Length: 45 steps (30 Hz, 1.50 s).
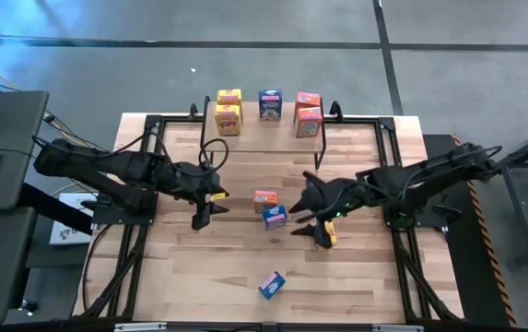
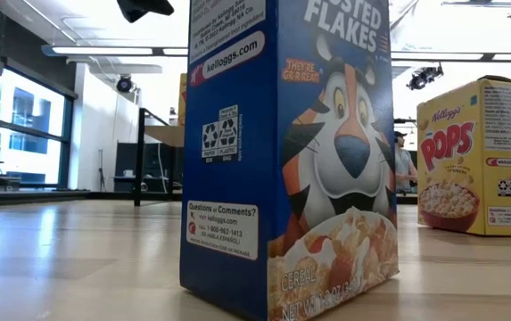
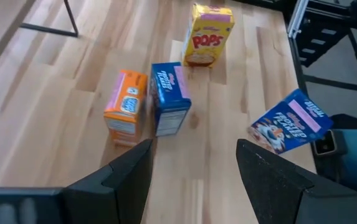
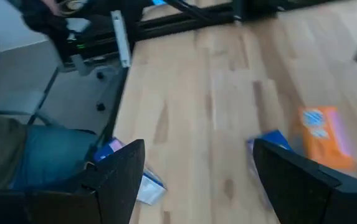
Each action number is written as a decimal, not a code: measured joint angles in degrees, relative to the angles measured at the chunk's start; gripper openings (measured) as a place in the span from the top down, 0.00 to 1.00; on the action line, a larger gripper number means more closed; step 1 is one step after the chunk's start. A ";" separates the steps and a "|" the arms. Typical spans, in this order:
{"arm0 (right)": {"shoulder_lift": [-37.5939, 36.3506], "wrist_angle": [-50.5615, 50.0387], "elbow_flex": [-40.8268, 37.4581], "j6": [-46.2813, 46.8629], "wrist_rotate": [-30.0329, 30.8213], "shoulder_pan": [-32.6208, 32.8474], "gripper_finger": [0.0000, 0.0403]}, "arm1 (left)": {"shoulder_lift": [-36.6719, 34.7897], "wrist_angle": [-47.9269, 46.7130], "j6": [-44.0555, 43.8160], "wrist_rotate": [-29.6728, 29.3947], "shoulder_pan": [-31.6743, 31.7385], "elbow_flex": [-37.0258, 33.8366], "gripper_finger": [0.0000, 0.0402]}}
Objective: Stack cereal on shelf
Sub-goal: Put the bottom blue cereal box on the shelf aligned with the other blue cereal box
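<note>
My left gripper (image 1: pixel 204 218) hangs open over the table's left middle, touching nothing. My right gripper (image 1: pixel 306 221) is open over the right middle, also touching nothing. Between them an orange box (image 1: pixel 264 200) and a blue box (image 1: pixel 275 217) stand side by side on the table; the left wrist view shows the same orange box (image 3: pixel 126 106) and blue box (image 3: pixel 169 98). A yellow box (image 1: pixel 330 232) stands upright just right of my right gripper. Another blue box (image 1: pixel 272 284) stands alone near the table's near edge. The shelf (image 1: pixel 264 129) at the far edge carries two yellow, one blue and two orange boxes.
Black metal rails (image 1: pixel 153 184) frame the table on both sides. In the low view the near blue box (image 2: pixel 291 160) fills the middle of the picture, with the yellow box (image 2: pixel 473 156) behind it. Bare wood lies between the two arms and the shelf.
</note>
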 joint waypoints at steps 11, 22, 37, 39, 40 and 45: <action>6.31 9.93 0.00 -8.73 -0.98 6.89 0.28 | 0.00 -0.04 -1.75 -0.83 -1.33 0.00 0.45; 11.16 13.44 0.00 -17.56 -1.08 11.29 0.28 | 0.00 0.04 -1.81 -1.07 -1.29 0.00 0.45; 18.26 18.26 0.00 -17.72 -1.36 12.99 0.28 | 0.00 0.37 -1.94 -1.14 -1.27 0.00 0.45; 19.45 18.74 0.00 -17.81 -1.36 12.97 0.28 | 0.00 0.37 -2.57 -1.14 -1.27 0.00 0.45; 19.95 18.70 0.00 -18.33 -1.40 12.97 0.28 | 0.00 0.37 -2.91 -1.14 -1.27 0.00 0.45; 22.01 20.25 0.00 -20.29 -2.41 13.08 0.28 | 0.00 0.35 -3.32 -1.14 -1.24 0.00 0.45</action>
